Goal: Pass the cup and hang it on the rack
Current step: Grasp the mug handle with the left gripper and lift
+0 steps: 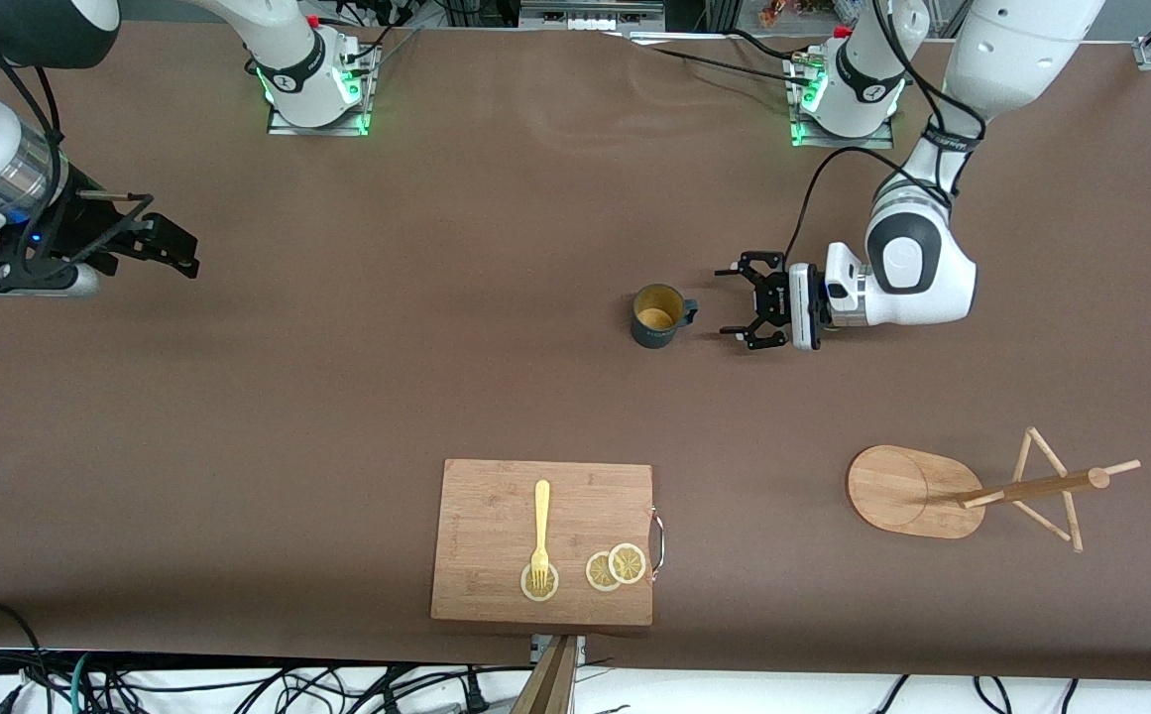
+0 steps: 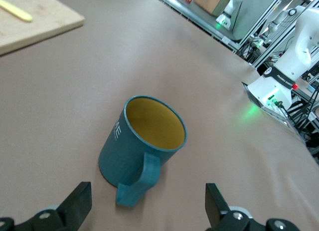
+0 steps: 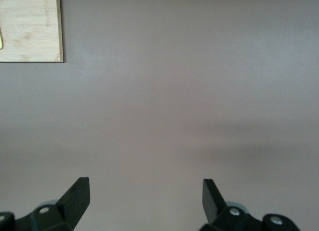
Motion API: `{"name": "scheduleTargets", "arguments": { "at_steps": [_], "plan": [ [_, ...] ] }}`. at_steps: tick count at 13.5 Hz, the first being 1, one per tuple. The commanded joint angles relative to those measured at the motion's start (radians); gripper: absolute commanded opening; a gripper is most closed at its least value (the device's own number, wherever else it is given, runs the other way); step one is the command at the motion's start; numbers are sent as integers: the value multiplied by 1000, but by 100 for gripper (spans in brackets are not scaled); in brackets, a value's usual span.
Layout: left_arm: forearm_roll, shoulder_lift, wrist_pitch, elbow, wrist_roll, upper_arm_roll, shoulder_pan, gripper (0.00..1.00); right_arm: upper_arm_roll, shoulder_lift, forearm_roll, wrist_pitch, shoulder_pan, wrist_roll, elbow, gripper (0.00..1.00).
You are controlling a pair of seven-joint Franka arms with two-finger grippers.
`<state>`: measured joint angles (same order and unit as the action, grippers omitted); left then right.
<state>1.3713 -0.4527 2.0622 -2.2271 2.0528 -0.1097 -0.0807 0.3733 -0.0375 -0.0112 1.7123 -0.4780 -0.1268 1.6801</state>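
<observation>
Cup (image 1: 658, 315) upright on surface (image 1: 436, 297), handle toward left hand (image 1: 746, 303). Left hand beside cup, wide open, empty. Right hand (image 1: 154, 238) well apart from cup, open, empty, waiting.

Left claw (image 1: 746, 302) & right claw (image 1: 173, 248) both spread wide.

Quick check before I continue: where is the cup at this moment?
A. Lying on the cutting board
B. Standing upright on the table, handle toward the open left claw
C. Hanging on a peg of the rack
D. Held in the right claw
B: the cup stands upright on the table, its handle facing the open left claw, untouched.
</observation>
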Motion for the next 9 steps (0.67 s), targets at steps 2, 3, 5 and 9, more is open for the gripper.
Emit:
{"name": "scheduleTargets", "arguments": {
  "at_steps": [2,3,5,9],
  "plan": [
    [161,-83,7,17,234,-30,-19,100,3,-21,-3,-52,-7,-10,-39,100],
    [176,-93,7,18,271,-31,-21,99,3,-19,-3,-71,-7,-14,-39,100],
    [201,-107,6,18,360,-38,-21,71,3,-15,-3,-72,-7,-10,-34,100],
    [219,-126,1,41,377,-38,-16,6,-150,-7,-3,-79,149,-7,-22,100]
  ]
}}
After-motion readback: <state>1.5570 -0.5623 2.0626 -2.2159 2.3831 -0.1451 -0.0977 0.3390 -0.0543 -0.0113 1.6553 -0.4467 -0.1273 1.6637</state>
